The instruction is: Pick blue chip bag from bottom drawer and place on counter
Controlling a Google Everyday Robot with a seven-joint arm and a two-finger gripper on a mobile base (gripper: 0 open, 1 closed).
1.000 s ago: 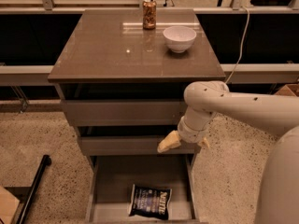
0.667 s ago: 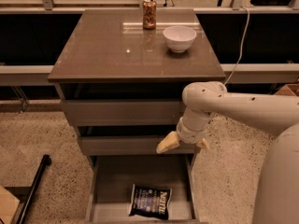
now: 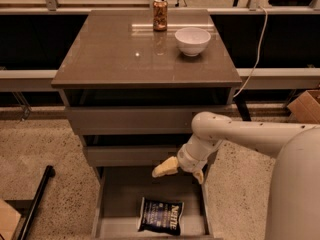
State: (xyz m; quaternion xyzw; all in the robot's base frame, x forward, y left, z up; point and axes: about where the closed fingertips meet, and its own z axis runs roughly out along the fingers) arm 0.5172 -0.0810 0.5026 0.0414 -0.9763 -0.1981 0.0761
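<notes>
The blue chip bag (image 3: 161,215) lies flat on the grey floor of the open bottom drawer (image 3: 98,208), near its front edge, white lettering facing up. My gripper (image 3: 182,172) hangs over the back of the drawer, just in front of the middle drawer's face, above and slightly right of the bag and not touching it. Its pale fingers (image 3: 165,168) stand apart and hold nothing. The glossy counter (image 3: 125,54) is the cabinet's top slab.
A brown can (image 3: 160,15) and a white bowl (image 3: 192,40) stand at the back right of the counter. My white arm (image 3: 250,134) reaches in from the right. A cardboard box (image 3: 306,105) sits at the right edge, a black bar (image 3: 35,204) on the floor at left.
My gripper has moved down and a little to the left, from in front of the middle drawer to over the open bottom drawer. The bag has not moved.
</notes>
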